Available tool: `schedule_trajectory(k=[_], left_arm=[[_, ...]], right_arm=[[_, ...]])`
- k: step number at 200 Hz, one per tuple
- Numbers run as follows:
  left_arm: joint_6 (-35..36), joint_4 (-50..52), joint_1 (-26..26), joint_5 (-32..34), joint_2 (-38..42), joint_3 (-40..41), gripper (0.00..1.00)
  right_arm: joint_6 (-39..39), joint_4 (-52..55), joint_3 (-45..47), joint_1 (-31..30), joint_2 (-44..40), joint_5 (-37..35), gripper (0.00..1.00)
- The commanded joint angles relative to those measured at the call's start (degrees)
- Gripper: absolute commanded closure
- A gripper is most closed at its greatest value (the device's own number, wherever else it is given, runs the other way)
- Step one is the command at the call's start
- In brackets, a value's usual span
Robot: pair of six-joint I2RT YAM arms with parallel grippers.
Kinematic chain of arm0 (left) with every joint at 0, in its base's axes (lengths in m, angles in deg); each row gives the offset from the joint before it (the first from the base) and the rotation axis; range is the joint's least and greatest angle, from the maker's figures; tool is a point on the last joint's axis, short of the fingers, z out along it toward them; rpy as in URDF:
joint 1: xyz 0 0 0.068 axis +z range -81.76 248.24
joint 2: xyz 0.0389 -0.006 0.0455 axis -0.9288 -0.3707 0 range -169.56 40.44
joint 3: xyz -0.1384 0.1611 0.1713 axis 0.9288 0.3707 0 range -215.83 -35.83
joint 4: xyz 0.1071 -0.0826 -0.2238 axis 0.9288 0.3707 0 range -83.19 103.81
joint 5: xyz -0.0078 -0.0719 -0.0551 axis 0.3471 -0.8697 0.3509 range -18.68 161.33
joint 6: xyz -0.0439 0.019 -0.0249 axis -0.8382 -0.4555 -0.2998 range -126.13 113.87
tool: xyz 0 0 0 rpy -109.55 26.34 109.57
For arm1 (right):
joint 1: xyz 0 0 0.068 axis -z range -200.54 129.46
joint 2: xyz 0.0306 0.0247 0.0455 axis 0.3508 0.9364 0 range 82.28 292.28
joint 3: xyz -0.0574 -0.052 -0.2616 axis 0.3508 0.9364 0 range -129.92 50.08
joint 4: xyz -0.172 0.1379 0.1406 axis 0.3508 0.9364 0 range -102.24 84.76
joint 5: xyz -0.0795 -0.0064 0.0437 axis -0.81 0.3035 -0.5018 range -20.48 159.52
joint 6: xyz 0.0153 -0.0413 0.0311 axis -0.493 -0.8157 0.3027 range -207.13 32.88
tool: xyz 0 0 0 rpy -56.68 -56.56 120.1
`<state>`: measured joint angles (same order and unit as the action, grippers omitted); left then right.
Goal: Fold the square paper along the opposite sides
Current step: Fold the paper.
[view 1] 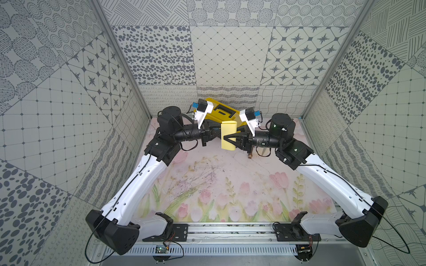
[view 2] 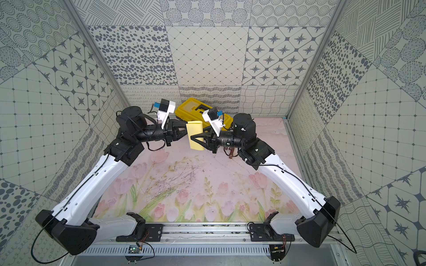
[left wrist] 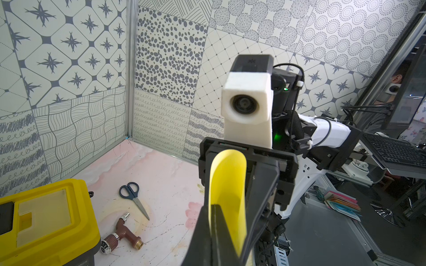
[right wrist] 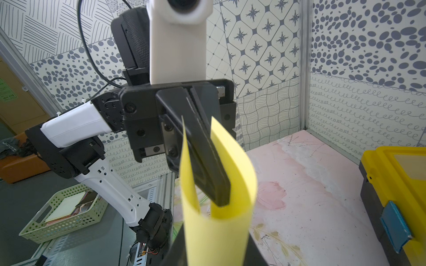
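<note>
The square paper is a pale-yellow sheet curled into a U and held in the air between both arms, above the back of the floral mat. My left gripper is shut, with one free flap of the paper pinched between its fingers. From the opposite side, my right gripper stands partly closed around the curved bend of the paper. One finger lies against each side of the loop.
A yellow-and-black toolbox sits just behind the grippers at the back wall. On the mat under the right arm lie scissors and a brown tap. Patterned walls close in three sides.
</note>
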<state>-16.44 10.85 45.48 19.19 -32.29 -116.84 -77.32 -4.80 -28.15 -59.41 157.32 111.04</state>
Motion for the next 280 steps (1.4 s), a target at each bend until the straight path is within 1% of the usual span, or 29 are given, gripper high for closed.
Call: schedule_trajectory(k=[1, 46, 106, 160, 187, 194, 212, 223, 233, 246, 259, 280], left_arm=[[1.3, -1.8, 0.0, -0.1, 0.0, 0.4, 1.00], [1.4, -1.7, 0.0, 0.0, 0.2, 0.4, 1.00], [1.8, -1.4, 0.0, 0.4, 0.3, 0.4, 1.00], [1.9, -1.4, 0.0, 0.3, 0.2, 0.4, 1.00], [2.3, -1.1, 0.0, 1.8, 0.5, 0.3, 1.00], [2.7, -0.7, 0.0, 2.7, 0.7, 0.3, 0.94], [4.1, 0.6, 0.1, 5.6, 1.6, -0.2, 0.71], [5.3, 1.5, 0.1, 7.8, 2.4, -0.4, 0.55], [6.4, 2.2, 0.0, 10.3, 3.5, -0.4, 0.44], [8.0, 3.0, 0.2, 13.6, 4.9, -0.4, 0.34], [9.3, 3.7, 0.2, 16.4, 6.2, -0.4, 0.27], [10.6, 4.1, 0.3, 19.3, 8.1, 0.1, 0.22]], right_arm=[[-0.2, -2.4, -0.6, -0.2, -1.3, -0.2, 0.74], [-0.5, -2.2, -0.4, -0.2, -1.2, -0.2, 0.75], [-0.7, -1.9, -0.2, -0.3, -1.3, -0.3, 0.84], [-0.7, -1.8, -0.2, -0.2, -1.4, -0.4, 0.84], [-0.7, -1.7, -0.1, -0.2, -1.5, -0.3, 0.83], [-0.7, -1.7, 0.0, -0.2, -1.5, -0.3, 0.83], [-0.6, -1.6, 0.4, -0.2, -1.6, -0.3, 0.83], [-0.5, -1.6, 0.6, -0.2, -1.6, -0.4, 0.83], [-0.5, -1.7, 0.8, -0.2, -1.8, -0.4, 0.83], [-0.5, -1.7, 1.1, -0.3, -2.2, -0.5, 0.84], [-0.5, -1.7, 1.4, -0.2, -2.4, -0.6, 0.83], [-0.4, -1.9, 1.6, -0.3, -2.5, -0.6, 0.84]])
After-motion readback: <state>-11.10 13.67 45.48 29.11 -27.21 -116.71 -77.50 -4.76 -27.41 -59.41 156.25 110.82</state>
